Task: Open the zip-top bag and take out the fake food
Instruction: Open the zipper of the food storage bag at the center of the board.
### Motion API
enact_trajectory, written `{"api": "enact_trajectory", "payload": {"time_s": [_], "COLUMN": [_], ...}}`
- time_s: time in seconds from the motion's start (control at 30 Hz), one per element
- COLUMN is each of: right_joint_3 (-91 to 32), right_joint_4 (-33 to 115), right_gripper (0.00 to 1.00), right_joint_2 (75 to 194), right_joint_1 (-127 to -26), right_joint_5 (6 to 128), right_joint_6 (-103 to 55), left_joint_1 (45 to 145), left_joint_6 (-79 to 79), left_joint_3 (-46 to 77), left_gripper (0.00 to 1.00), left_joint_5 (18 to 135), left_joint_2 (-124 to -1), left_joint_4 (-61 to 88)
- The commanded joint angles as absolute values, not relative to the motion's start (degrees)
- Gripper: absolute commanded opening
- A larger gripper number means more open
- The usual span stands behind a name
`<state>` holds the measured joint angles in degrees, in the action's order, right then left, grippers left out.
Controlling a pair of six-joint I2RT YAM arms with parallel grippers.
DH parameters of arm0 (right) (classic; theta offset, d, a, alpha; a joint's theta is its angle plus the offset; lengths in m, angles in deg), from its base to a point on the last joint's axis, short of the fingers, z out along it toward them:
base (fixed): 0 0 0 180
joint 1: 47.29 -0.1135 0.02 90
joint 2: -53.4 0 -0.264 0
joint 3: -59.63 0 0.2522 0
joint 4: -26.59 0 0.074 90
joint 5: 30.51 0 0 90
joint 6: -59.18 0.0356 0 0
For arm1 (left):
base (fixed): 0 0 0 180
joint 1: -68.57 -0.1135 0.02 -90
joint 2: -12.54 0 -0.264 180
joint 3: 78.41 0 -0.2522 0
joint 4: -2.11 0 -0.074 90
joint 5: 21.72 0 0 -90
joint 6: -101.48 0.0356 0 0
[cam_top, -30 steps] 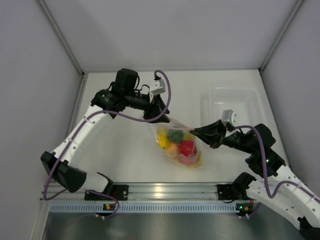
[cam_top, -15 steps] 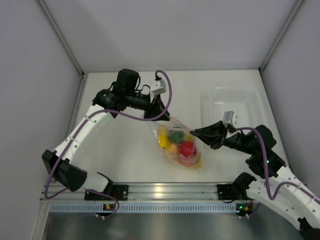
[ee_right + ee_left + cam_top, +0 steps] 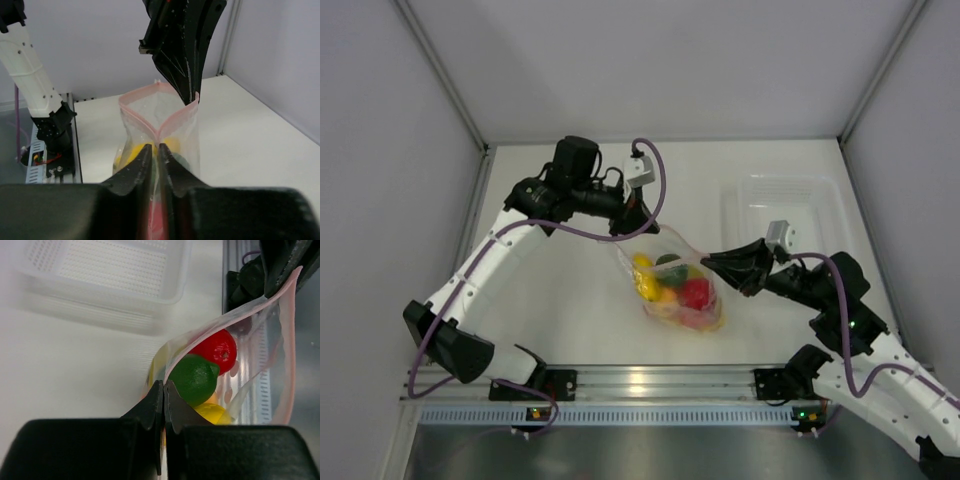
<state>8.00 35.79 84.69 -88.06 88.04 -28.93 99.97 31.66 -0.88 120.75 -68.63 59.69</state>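
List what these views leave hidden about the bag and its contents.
- Top view: zip-top bag rim, too small, covered by left claw and right claw.
- Left wrist: fake food count, pieces overlap; tray blurred, cut by the edge.
- Right wrist: bag's bottom, behind its own claw.

**White shells, black joints, purple cables**

The left arm (image 3: pixel 485 262) and right arm (image 3: pixel 905 385) share one build: smooth white shells between bulky black joints, the shells dotted with small dark screws (image 3: pixel 32 75). A purple cable (image 3: pixel 655 195) runs along each arm. A small grey camera block (image 3: pixel 638 172) sits at each wrist. The black fingers (image 3: pixel 150 412) taper to narrow, flat-faced tips
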Motion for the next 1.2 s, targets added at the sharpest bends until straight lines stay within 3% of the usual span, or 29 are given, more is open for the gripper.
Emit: {"api": "enact_trajectory", "payload": {"time_s": [0.0,0.07,0.1,0.13,0.17,0.27,0.6,0.83,1.0,1.17], "right_joint_3": [7.6,7.0,6.3,6.1,5.7,4.2,0.2,-0.7,0.8,1.0], "right_joint_4": [30.7,30.8,30.9,30.9,30.9,32.0,38.3,39.3,39.2,41.3], "right_gripper": [0.16,0.18,0.25,0.51,0.68,0.99,0.99,0.99,0.95,0.88], "right_joint_2": [85.3,86.5,87.1,87.8,88.2,89.6,92.6,95.5,96.5,97.8], "right_joint_1": [-88.8,-88.8,-88.8,-88.8,-88.8,-88.7,-88.8,-88.8,-88.8,-88.8], "right_joint_5": [84.1,84.3,84.3,83.1,82.3,77.2,65.0,64.3,63.2,62.9], "right_joint_6": [-28.3,-28.5,-28.2,-27.8,-27.6,-26.6,-19.5,-12.0,-4.6,-1.4], "left_joint_1": [99.9,99.9,99.9,99.9,99.9,99.9,99.9,102.0,106.8,109.5], "left_joint_6": [29.3,28.6,27.7,26.1,26.1,22.7,16.4,12.9,5.5,-1.2], "left_joint_3": [-4.7,-5.6,-5.9,-6.0,-6.0,-7.0,-12.4,-17.1,-12.4,-5.0], "left_gripper": [0.00,0.00,0.00,0.00,0.00,0.00,0.00,0.00,0.00,0.00], "left_joint_5": [112.7,108.6,107.3,103.4,100.2,89.0,65.7,62.1,65.1,60.6], "left_joint_2": [-68.0,-67.5,-67.6,-67.4,-67.3,-67.2,-65.7,-66.8,-70.3,-72.3], "left_joint_4": [58.4,58.2,58.2,57.1,56.5,55.2,56.8,58.9,57.5,50.7]}}
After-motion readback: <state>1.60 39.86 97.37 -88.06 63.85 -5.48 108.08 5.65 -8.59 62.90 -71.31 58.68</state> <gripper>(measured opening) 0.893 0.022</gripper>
